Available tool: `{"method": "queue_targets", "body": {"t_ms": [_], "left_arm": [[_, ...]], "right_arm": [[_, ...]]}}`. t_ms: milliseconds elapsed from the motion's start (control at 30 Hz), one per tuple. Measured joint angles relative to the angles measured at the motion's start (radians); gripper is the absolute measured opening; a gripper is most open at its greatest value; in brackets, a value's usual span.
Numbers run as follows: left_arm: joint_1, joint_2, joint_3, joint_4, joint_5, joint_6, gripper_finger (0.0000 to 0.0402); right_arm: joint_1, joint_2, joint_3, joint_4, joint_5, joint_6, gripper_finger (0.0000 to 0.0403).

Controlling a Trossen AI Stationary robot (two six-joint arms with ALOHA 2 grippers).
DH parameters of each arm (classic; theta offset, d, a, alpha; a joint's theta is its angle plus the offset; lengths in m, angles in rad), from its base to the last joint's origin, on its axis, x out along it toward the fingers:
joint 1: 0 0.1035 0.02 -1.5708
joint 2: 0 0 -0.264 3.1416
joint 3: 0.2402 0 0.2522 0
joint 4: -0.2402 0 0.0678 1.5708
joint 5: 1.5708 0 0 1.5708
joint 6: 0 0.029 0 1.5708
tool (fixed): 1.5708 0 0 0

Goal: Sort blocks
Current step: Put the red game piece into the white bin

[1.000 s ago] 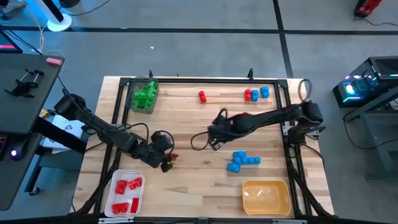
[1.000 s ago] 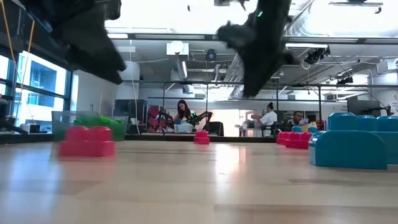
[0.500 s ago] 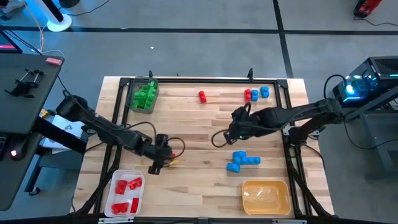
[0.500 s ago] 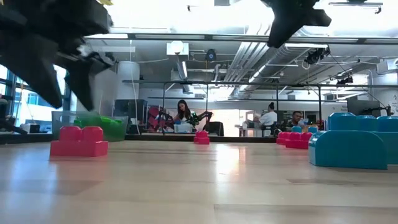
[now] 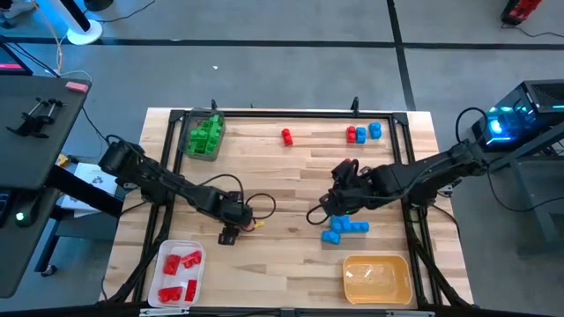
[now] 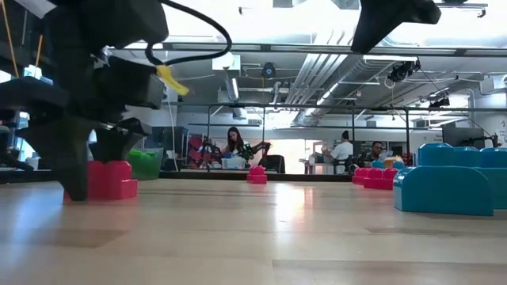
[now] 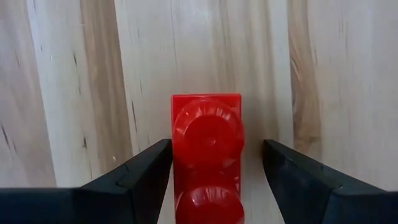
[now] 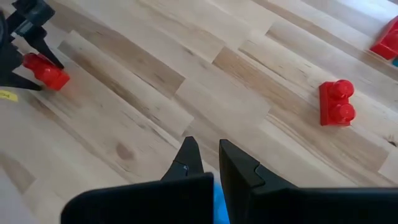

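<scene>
The left pincer [image 5: 231, 231] is down at the wooden surface [image 5: 291, 255], near its front-left part, with its fingers [image 7: 134, 177] spread on either side of a red two-stud block [image 7: 207, 149]; in the left wrist view a gap shows between each finger and the block, so it is straddled but not pinched. In the low view the same red block [image 6: 111, 180] sits flat on the surface between the dark fingertips. The right pincer [image 5: 337, 210] hangs above the middle-right of the surface with its fingers [image 8: 186, 163] pressed together and nothing between them, just beside the cluster of blue blocks [image 5: 344, 227]. A white tray [image 5: 181, 271] at the front-left corner holds several red blocks [image 5: 179, 261], a clear bin [image 5: 203, 134] at the back-left corner holds green blocks [image 5: 206, 135], and a yellow tray [image 5: 377, 278] stands at the front right. At the back of the surface lie a lone red block [image 5: 286, 136] and, farther right, a small group of red and blue blocks [image 5: 362, 133]
</scene>
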Motion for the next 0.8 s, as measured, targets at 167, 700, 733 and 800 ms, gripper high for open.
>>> {"method": "queue_targets", "body": {"t_ms": [167,700,733,800], "left_arm": [[0.000,0.006,0.026,-0.033,0.000,-0.051,0.0219],[-0.246,-0.520,0.058,-0.146,0.145,-0.697,0.0128],[-0.305,-0.534,0.058,-0.169,0.134,-0.775,0.0134],[-0.433,-0.538,0.058,-0.211,0.125,-0.931,0.0136]], "right_arm": [[0.000,0.000,0.000,-0.002,0.000,-0.004,0.0000],[-0.065,0.000,0.000,0.010,0.053,-0.173,0.0000],[-0.073,0.000,0.000,0.018,0.052,-0.193,0.0000],[-0.089,0.000,0.000,0.024,0.048,-0.228,0.0000]]}}
